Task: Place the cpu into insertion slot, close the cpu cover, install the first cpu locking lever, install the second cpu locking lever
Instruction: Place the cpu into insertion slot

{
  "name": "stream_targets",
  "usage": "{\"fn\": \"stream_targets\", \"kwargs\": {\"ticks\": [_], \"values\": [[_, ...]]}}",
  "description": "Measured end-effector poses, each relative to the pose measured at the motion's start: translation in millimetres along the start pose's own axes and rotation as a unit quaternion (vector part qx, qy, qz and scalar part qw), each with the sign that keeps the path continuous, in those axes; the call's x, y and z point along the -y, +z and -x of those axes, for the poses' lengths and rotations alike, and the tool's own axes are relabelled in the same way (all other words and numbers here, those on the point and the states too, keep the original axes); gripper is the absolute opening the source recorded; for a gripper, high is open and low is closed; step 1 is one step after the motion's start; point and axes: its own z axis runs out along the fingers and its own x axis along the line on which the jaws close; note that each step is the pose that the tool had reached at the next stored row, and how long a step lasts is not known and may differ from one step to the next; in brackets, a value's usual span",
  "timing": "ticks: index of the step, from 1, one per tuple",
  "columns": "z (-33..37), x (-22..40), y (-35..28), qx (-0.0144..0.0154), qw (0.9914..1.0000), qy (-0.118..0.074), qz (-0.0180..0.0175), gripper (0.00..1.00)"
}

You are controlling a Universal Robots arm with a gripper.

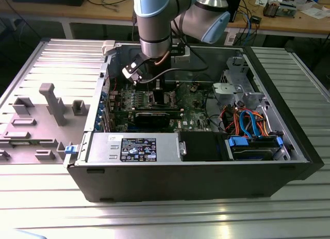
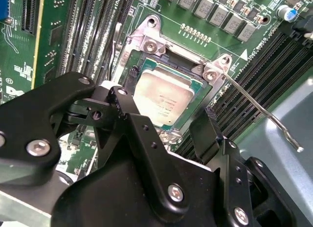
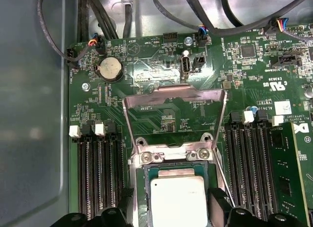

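here, in the exterior view, the arm (image 1: 154, 22) reaches down into the open computer case (image 1: 180, 182) on the ribbed metal tabletop (image 1: 154, 218), toward 11 o'clock of the case's inside. the power supply (image 1: 134, 148) lies at 7 o'clock, and a grey plastic fixture (image 1: 51, 102) stands outside the case at 9 o'clock. in both wrist views the cpu (image 3: 177, 200) (image 2: 163, 97) lies flat in the insertion slot (image 3: 171, 164), silver top up. the jaws stand wide and hold nothing, with one black finger on either side of the cpu and apart from it. the cpu cover (image 3: 173, 93) is swung open, tilted back from its hinge, green board showing through its window. a thin wire locking lever (image 2: 259, 109) juts out free beside the slot, unlatched.
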Motion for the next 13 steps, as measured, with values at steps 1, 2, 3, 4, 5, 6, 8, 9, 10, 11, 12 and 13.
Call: {"fn": "stream_targets", "kwargs": {"ticks": [1, 2, 3, 4, 5, 6, 8, 9, 10, 11, 12, 13], "values": [[-0.1, -0.4, 0.1, 0.0001, 1.0, 0.0, 0.0, 0.69], [-0.2, -0.9, 0.2, 0.0, 1.0, 0.0, 0.0, 0.69], [-0.2, -1.3, 0.3, 0.0004, 1.0, 0.0, 0.0001, 0.69], [-0.2, -1.5, -0.1, 0.0005, 1.0, 0.0, 0.0001, 0.69], [-0.2, -1.9, -1.8, 0.0005, 1.0, 0.0, -0.0007, 0.69], [-0.3, -2.3, -2.8, 0.0006, 1.0, 0.0, -0.0016, 0.69], [-0.3, -2.3, -3.0, 0.0005, 1.0, 0.0, -0.002, 0.69], [-0.3, -2.3, -3.1, 0.0007, 1.0, 0.0, -0.0021, 0.69], [-0.3, -2.3, -3.3, 0.0009, 1.0, 0.0, -0.0021, 0.69], [-0.3, -2.3, -3.3, 0.0021, 1.0, 0.0, -0.002, 0.69], [-0.2, -2.3, -3.3, 0.0045, 0.99999, 0.0, -0.0018, 0.69], [-0.1, -2.3, -3.3, 0.0059, 0.99998, -0.001, -0.0017, 0.69]]}}
